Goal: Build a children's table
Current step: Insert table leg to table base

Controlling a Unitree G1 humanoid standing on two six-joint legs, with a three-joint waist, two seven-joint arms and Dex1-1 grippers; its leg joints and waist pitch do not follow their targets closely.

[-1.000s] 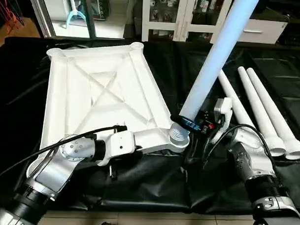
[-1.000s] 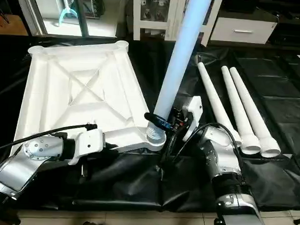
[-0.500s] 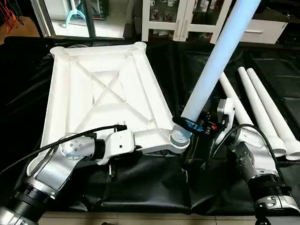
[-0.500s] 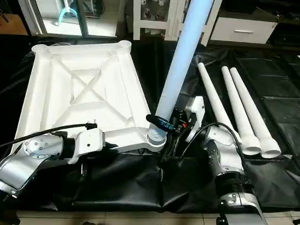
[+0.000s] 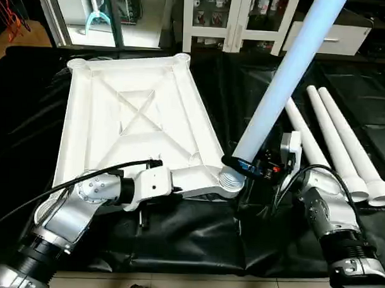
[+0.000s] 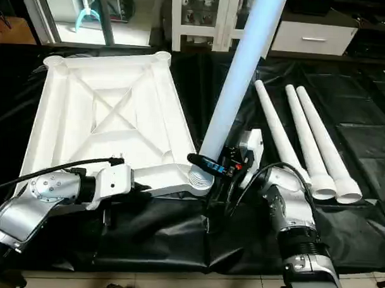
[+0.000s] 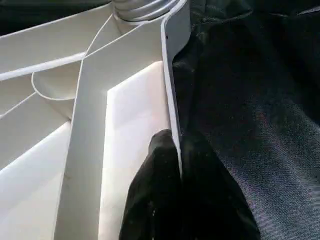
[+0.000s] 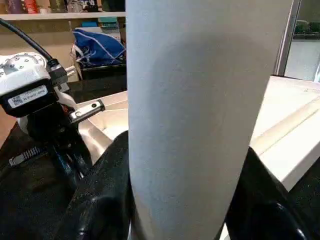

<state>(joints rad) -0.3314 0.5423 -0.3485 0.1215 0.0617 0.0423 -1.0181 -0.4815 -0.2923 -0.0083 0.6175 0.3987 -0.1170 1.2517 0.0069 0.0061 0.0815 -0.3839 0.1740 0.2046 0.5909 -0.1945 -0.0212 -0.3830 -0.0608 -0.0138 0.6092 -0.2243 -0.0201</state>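
The white tabletop lies upside down on black sheeting, its X ribs facing up. My left gripper is shut on the tabletop's near rim, one black finger on each side of the thin wall. A long white leg leans up from the near right corner socket, tilted to the right. My right gripper is shut on this leg just above the socket; its black fingers hug the tube. Three more legs lie side by side at the right.
Black sheeting covers the work surface down to the front edge, with tiled floor below. White cabinets with glass doors stand behind. A black cable runs along my left forearm.
The held leg has tilted further to the right, and my right gripper has shifted slightly right with it. The tabletop has turned a little; my left gripper keeps its hold on the rim.
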